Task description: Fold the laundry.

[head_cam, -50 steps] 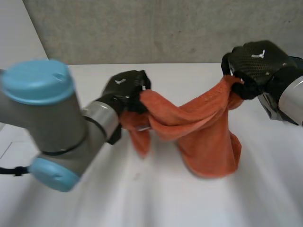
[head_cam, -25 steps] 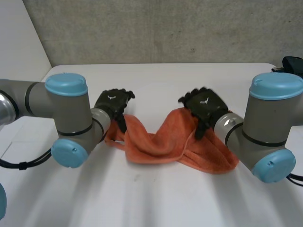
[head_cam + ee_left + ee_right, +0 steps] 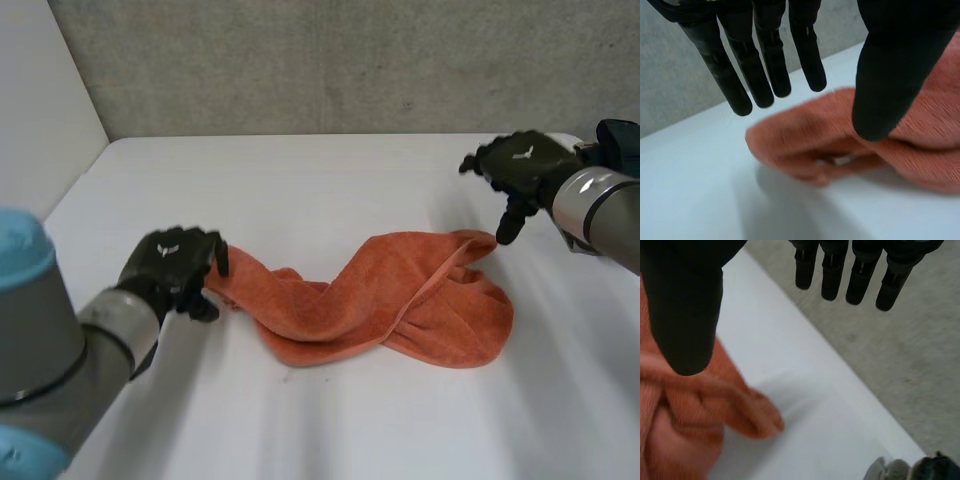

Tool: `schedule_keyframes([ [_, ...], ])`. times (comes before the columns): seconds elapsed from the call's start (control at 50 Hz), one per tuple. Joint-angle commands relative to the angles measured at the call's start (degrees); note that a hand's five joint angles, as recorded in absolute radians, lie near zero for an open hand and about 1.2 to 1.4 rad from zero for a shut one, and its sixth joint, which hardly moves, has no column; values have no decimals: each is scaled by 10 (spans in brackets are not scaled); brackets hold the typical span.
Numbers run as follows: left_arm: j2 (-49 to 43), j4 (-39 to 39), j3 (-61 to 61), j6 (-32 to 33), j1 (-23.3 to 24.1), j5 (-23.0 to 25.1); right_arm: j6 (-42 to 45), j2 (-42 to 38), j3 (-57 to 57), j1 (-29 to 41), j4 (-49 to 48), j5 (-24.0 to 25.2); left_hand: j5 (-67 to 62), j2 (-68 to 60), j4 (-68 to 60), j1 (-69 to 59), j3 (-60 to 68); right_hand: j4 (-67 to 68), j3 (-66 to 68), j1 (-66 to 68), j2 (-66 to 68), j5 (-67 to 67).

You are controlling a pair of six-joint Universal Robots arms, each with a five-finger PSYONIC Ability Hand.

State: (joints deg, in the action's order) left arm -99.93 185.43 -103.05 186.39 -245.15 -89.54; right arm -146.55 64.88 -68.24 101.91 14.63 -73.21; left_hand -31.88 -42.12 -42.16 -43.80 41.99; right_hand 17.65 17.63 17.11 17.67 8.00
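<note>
Sprawling orange towel (image 3: pixel 380 300) between left robot hand (image 3: pixel 172 265) and right robot hand (image 3: pixel 520 166)

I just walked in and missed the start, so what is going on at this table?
A two-armed robot is working on an orange towel, which lies twisted and bunched on the white table, not yet folded. Neither hand is holding it. The left hand is open beside the towel's left end, and the right hand is open near its right end, fingers straight.

Bright, even, diffuse light, soft shadows
</note>
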Motion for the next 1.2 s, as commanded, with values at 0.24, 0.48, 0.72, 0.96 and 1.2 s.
schedule_keyframes([
  [0.24,-9,88,-118,-1,-16,14,79,-201,42,-1,-94,22,87,90,90,107,-89,277,277,282,277,273],
  [0.48,-113,177,-52,1,-3,59,16,-177,22,-3,-167,18,197,200,200,216,-198,624,624,629,623,620],
  [0.72,-248,190,109,4,39,56,14,-128,-50,-3,-165,18,185,188,188,205,-187,624,624,629,623,620],
  [0.96,-333,134,227,44,49,48,14,-127,-67,-12,-163,11,-381,-379,-378,-362,380,624,624,629,623,620],
  [1.2,-56,6,206,37,31,53,50,24,-44,-59,-14,10,-381,-379,-378,-362,380,624,624,629,623,620],
])
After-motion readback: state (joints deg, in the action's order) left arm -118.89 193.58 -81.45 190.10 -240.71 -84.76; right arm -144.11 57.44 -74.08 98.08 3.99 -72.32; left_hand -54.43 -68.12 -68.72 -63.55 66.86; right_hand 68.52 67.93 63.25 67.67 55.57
